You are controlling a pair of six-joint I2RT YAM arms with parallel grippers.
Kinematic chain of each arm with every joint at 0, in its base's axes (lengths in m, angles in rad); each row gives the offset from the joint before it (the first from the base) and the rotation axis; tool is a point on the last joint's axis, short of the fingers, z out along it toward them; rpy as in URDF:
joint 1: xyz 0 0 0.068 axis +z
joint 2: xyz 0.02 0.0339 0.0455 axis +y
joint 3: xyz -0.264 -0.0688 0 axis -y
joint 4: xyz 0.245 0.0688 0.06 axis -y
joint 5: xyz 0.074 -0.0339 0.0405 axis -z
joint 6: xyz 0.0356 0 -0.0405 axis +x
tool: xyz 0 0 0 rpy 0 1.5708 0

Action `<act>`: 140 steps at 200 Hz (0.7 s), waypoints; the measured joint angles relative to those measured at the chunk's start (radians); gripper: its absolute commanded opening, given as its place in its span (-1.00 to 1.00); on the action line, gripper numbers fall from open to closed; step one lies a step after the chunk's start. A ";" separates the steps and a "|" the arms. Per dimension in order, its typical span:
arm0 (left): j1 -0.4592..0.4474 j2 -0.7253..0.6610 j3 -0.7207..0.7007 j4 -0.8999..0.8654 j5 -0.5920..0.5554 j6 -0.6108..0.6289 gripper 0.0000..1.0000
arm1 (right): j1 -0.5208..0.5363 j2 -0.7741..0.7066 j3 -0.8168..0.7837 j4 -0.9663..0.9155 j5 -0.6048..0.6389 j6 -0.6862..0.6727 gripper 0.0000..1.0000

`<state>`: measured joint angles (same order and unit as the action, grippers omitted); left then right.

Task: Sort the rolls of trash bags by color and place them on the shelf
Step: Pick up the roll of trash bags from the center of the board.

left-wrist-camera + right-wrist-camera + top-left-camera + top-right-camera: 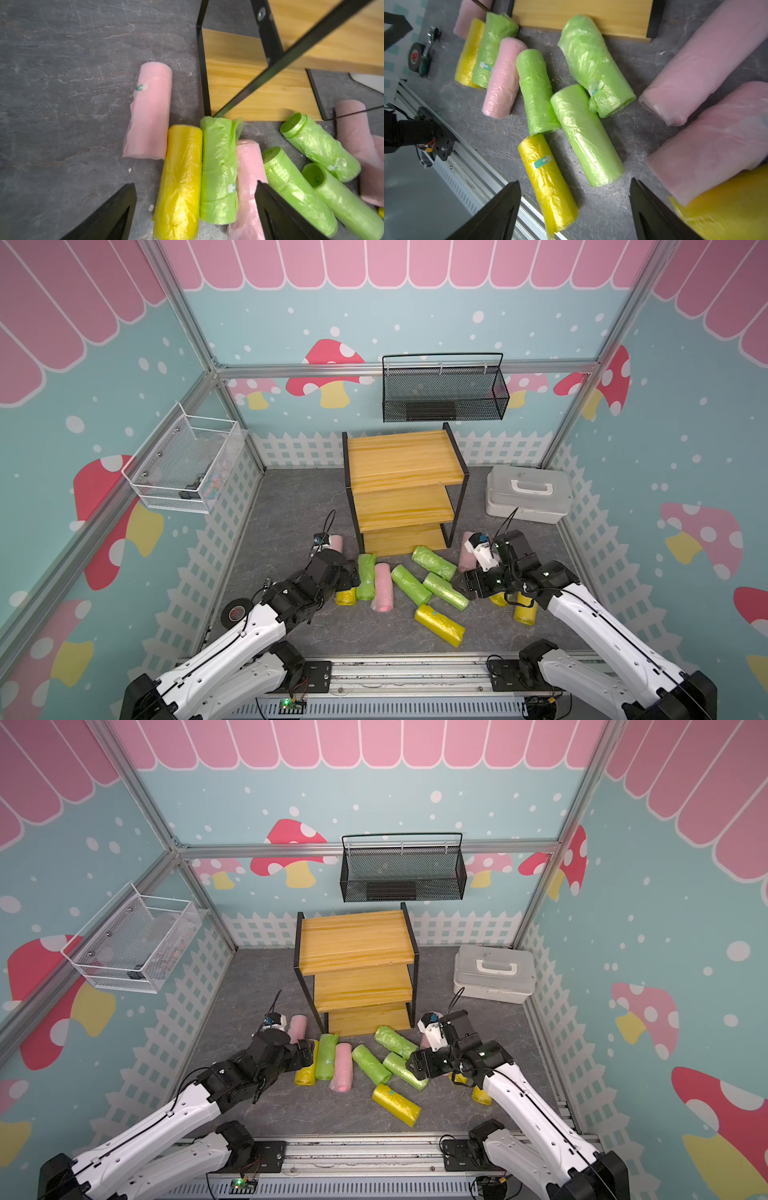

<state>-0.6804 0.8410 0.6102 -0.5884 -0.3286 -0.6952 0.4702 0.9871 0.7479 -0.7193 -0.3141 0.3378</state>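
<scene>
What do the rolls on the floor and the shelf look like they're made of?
The rolls look like thin glossy plastic film: crinkled, with bright highlights, likely soft. The shelf has honey-coloured boards with visible grain, wood or wood-look laminate, smooth finish. Its frame is thin matt black bar with a bolt, probably metal.

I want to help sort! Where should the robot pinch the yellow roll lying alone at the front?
Probably around its middle, from straight above, jaws across its width: the yellow roll lies flat, with bare floor beside its middle on both long sides.
</scene>
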 measured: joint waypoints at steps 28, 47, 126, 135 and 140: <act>-0.061 -0.083 -0.005 -0.022 -0.012 -0.058 0.85 | 0.035 0.081 -0.027 0.028 0.048 -0.008 0.75; -0.072 -0.114 -0.005 -0.027 -0.012 -0.084 0.85 | 0.043 0.138 -0.027 0.046 0.076 -0.026 0.77; -0.102 -0.137 -0.006 -0.037 -0.008 -0.122 0.87 | 0.101 0.335 -0.023 0.078 0.158 -0.080 0.74; -0.102 -0.137 -0.006 -0.037 -0.008 -0.124 0.87 | 0.111 0.362 -0.018 0.079 0.164 -0.081 0.73; -0.102 -0.137 -0.006 -0.037 -0.006 -0.126 0.87 | 0.117 0.376 -0.014 0.081 0.168 -0.082 0.72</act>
<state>-0.7822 0.7044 0.6044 -0.6254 -0.3351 -0.8215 0.5873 1.3628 0.7334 -0.6384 -0.1463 0.2562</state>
